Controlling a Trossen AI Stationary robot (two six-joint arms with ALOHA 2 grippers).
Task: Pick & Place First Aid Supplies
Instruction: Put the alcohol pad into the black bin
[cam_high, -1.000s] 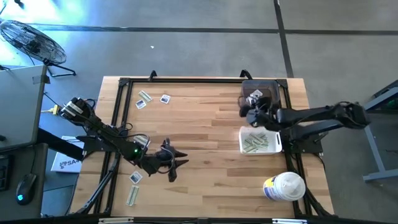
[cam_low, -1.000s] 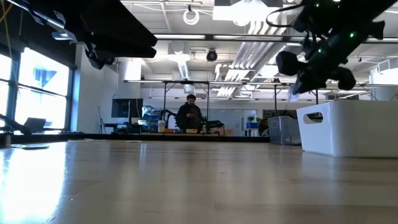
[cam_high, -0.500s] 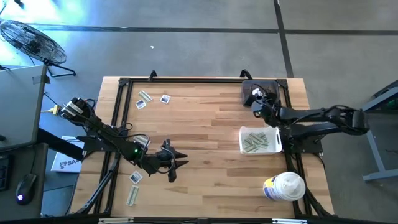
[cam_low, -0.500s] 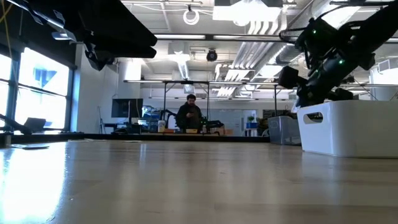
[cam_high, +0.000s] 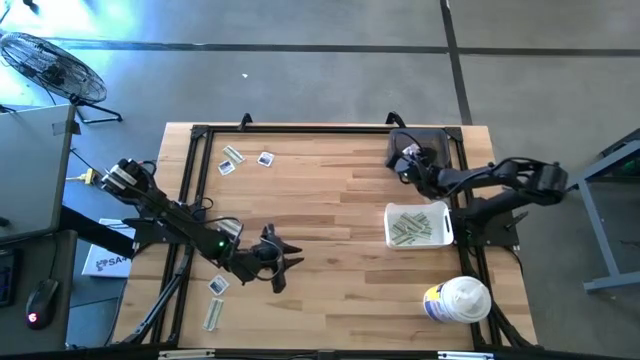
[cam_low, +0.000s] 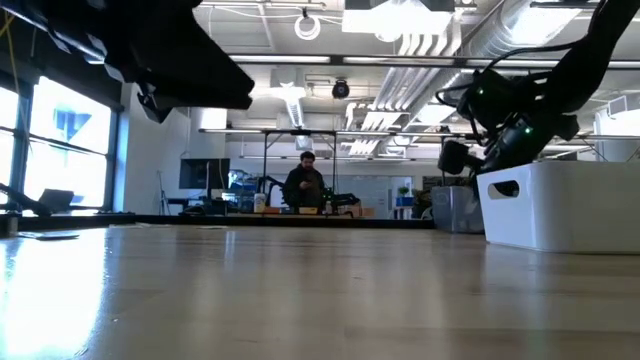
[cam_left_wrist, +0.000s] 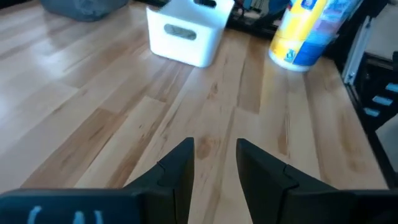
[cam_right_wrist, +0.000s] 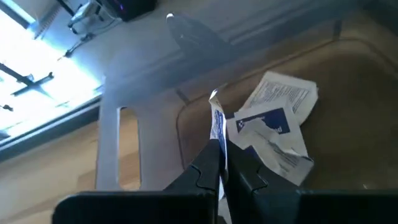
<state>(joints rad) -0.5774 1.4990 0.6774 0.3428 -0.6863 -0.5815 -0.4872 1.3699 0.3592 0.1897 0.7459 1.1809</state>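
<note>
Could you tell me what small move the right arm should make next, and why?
Probably open the right claw to let go of the sachet. It is pinched edge-on between the fingers above the dark tray, where other sachets already lie, so it seems to be over its drop spot.

No print is legible: the square white sachets (cam_right_wrist: 273, 124) carry blue print too small to read.

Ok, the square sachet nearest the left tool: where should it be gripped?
From straight above, across its two opposite edges. The square sachet lies flat on the table, so the open left tool likely must straddle its width, clear of the strip wrappers nearby.
</note>
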